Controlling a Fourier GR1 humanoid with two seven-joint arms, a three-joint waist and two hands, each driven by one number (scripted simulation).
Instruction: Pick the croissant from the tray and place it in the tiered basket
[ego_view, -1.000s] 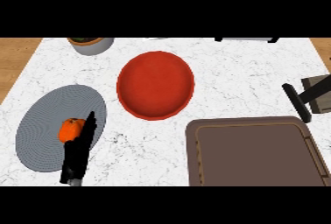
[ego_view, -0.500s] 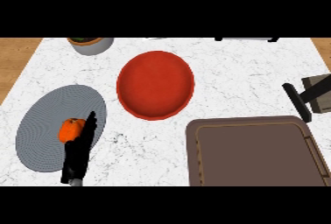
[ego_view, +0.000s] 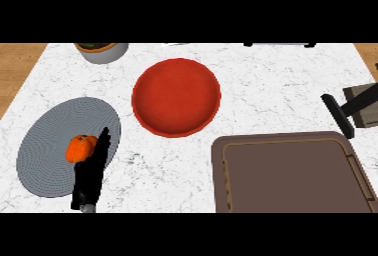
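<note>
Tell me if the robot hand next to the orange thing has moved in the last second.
No. The left robot hand lies at the same spot on the grey mat, beside the orange thing, as before.

Red plate (ego_view: 176, 96) mid-counter, grey round mat (ego_view: 52, 145) bearing an orange fruit (ego_view: 80, 148), pot (ego_view: 102, 51) at top left

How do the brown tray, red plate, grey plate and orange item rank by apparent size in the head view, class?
1. Brown tray, largest.
2. Grey plate.
3. Red plate.
4. Orange item, smallest.
</note>
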